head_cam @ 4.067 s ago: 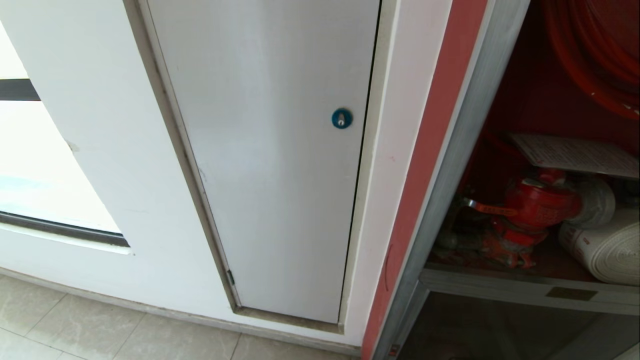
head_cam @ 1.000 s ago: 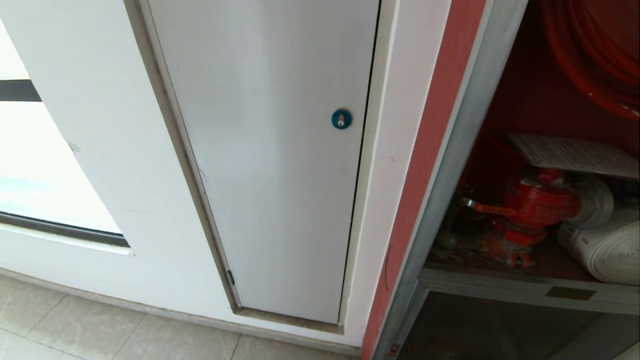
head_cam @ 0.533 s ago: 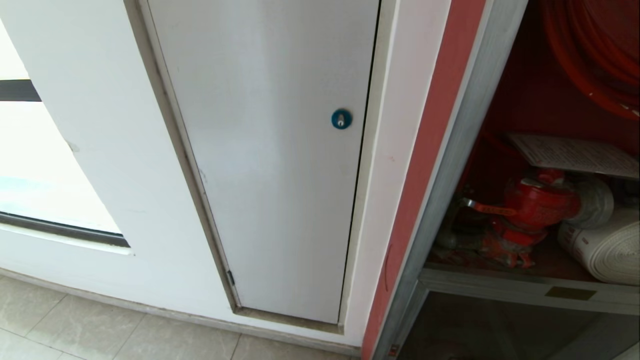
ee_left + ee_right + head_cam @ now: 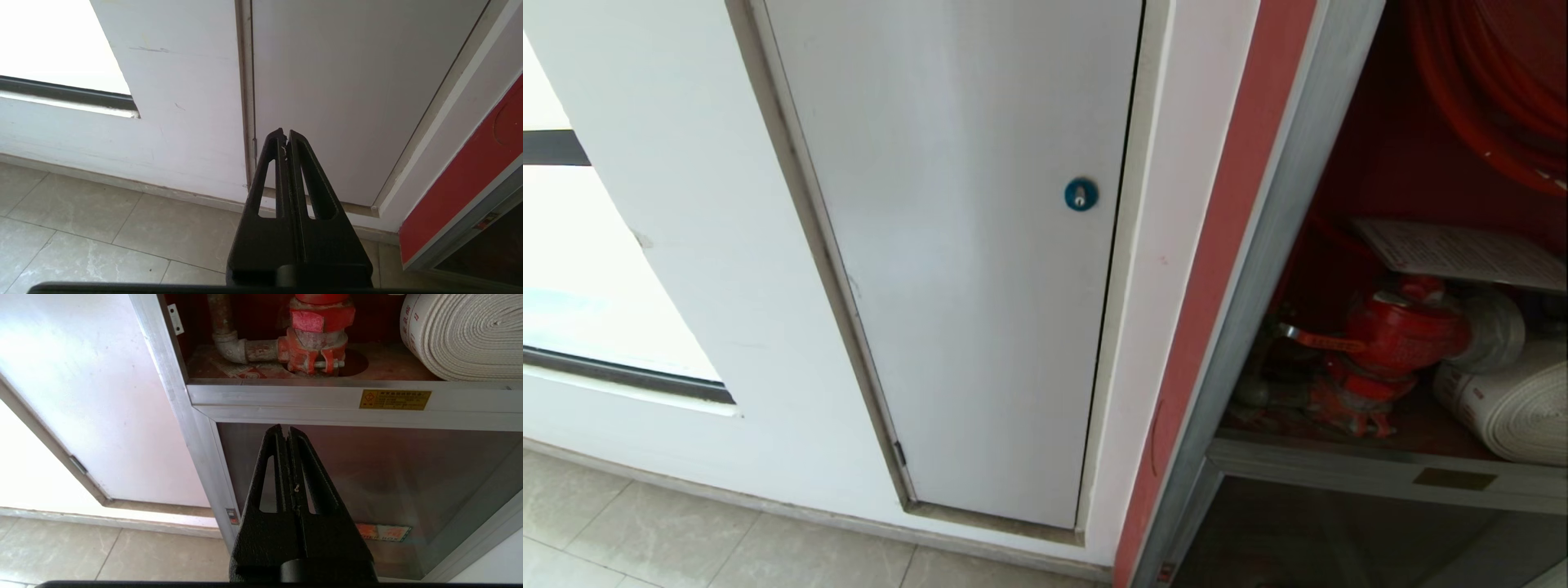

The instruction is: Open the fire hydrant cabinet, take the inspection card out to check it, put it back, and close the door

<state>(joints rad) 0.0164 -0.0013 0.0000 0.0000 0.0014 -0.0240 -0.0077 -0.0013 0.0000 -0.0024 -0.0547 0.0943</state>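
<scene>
The fire hydrant cabinet (image 4: 1282, 212) stands at the right of the head view, its red inside open to view. The inspection card (image 4: 1462, 253) lies flat on top of the red valve (image 4: 1401, 335), beside the white rolled hose (image 4: 1511, 404) and under the red coiled hose (image 4: 1494, 90). The door is out of view. My right gripper (image 4: 285, 433) is shut and empty, hanging in front of the dark lower glass panel (image 4: 388, 477), below the valve (image 4: 318, 330). My left gripper (image 4: 286, 136) is shut and empty, low before the white panel. Neither arm shows in the head view.
A white panel (image 4: 980, 286) with a round blue lock (image 4: 1081, 193) fills the wall left of the cabinet. A silver crossbar with a yellow label (image 4: 394, 399) divides the cabinet. Pale floor tiles (image 4: 686, 539) run along the wall's foot; a window (image 4: 572, 269) is far left.
</scene>
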